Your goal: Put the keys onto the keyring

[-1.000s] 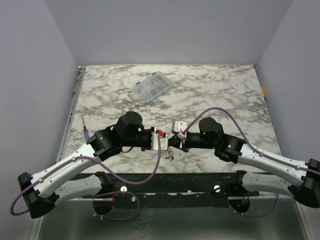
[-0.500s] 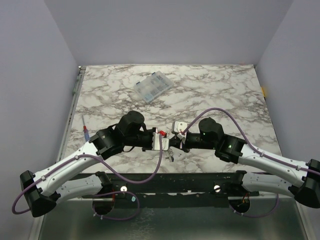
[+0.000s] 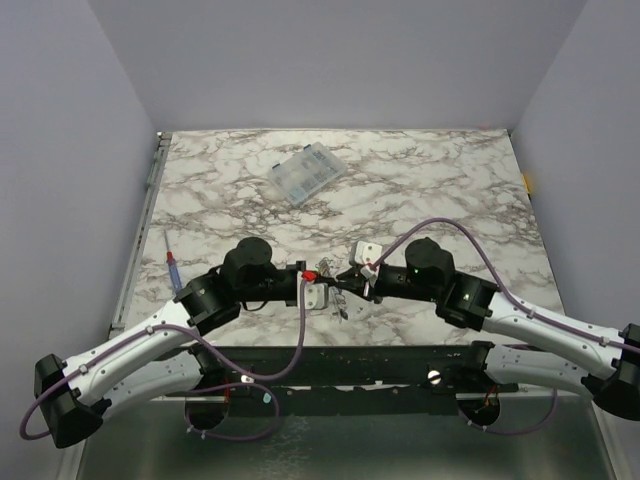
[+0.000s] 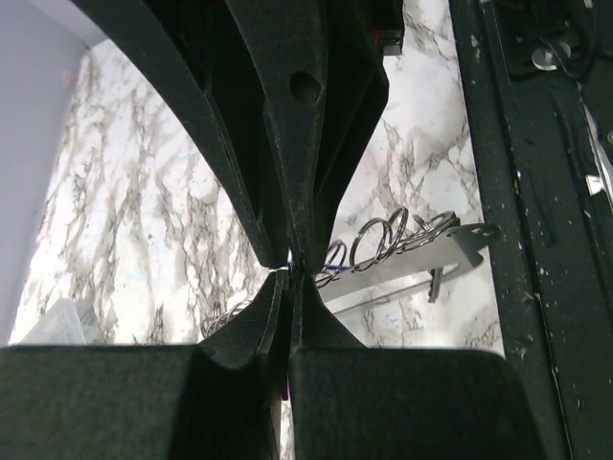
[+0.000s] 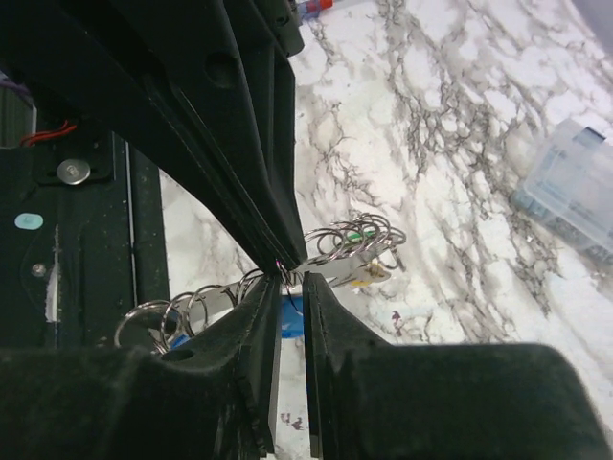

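Both grippers meet tip to tip near the table's front edge. My left gripper (image 3: 327, 287) (image 4: 290, 276) is shut, its tips pinching a thin wire ring beside a sliver of blue. The right gripper (image 3: 344, 281) (image 5: 290, 284) has its jaws a narrow gap apart, with a thin wire loop at the tips and a blue key head (image 5: 293, 316) behind the gap. The keyring (image 4: 421, 261) (image 5: 337, 265) is a pale bar running past both tips, strung with several wire rings. Keys with green (image 5: 360, 233) and yellow (image 5: 370, 274) heads hang at its far end.
A clear compartment box (image 3: 308, 173) (image 5: 575, 182) lies toward the back of the marble table (image 3: 450, 190). The red-and-blue screwdriver (image 3: 174, 268) lies by the left edge. A black rail (image 4: 536, 240) runs along the front edge, close to the grippers.
The left gripper has shut and turned slightly. The right gripper's jaws have parted slightly, and that arm has shifted a little to the right.
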{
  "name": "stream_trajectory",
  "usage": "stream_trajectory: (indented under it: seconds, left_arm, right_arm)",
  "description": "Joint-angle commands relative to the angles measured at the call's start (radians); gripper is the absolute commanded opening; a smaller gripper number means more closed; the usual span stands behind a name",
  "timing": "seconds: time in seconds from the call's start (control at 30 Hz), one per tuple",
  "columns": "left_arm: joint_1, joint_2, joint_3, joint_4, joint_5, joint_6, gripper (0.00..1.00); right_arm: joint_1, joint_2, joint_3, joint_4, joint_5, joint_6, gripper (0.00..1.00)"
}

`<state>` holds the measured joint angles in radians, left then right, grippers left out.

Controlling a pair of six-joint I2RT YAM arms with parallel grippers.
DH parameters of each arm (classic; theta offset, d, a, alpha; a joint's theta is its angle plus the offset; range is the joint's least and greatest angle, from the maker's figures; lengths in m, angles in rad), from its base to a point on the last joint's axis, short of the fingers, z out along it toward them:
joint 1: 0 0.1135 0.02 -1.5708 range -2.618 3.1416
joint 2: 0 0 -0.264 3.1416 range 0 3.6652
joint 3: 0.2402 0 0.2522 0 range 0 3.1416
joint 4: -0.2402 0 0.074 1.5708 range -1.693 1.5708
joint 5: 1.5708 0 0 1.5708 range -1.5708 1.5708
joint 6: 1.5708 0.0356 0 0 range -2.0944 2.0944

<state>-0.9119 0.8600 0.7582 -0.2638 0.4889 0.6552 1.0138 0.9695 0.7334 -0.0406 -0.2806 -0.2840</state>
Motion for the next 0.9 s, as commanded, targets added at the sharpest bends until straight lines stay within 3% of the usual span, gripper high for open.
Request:
stream_trajectory:
  seconds: [0.0, 0.1, 0.37, 0.57, 0.87]
  left_arm:
    - [-0.005, -0.078, -0.110, 0.213, 0.032, -0.077, 0.00]
    - [-0.005, -0.117, -0.174, 0.324, 0.020, -0.127, 0.00]
    - [-0.004, -0.202, -0.315, 0.587, -0.014, -0.249, 0.00]
    - [-0.004, -0.258, -0.354, 0.651, -0.041, -0.281, 0.00]
    - [-0.003, -0.290, -0.376, 0.646, -0.053, -0.278, 0.00]
  right_arm:
    - [0.007, -0.033, 0.005, 0.111, 0.027, 0.003, 0.25]
    - [0.006, -0.035, 0.006, 0.113, 0.025, 0.003, 0.31]
    - [0.007, -0.035, 0.018, 0.118, 0.012, 0.003, 0.31]
    - [0.007, -0.011, 0.033, 0.105, -0.004, -0.004, 0.28]
    - [0.006, -0.006, 0.034, 0.093, 0.027, 0.001, 0.39]
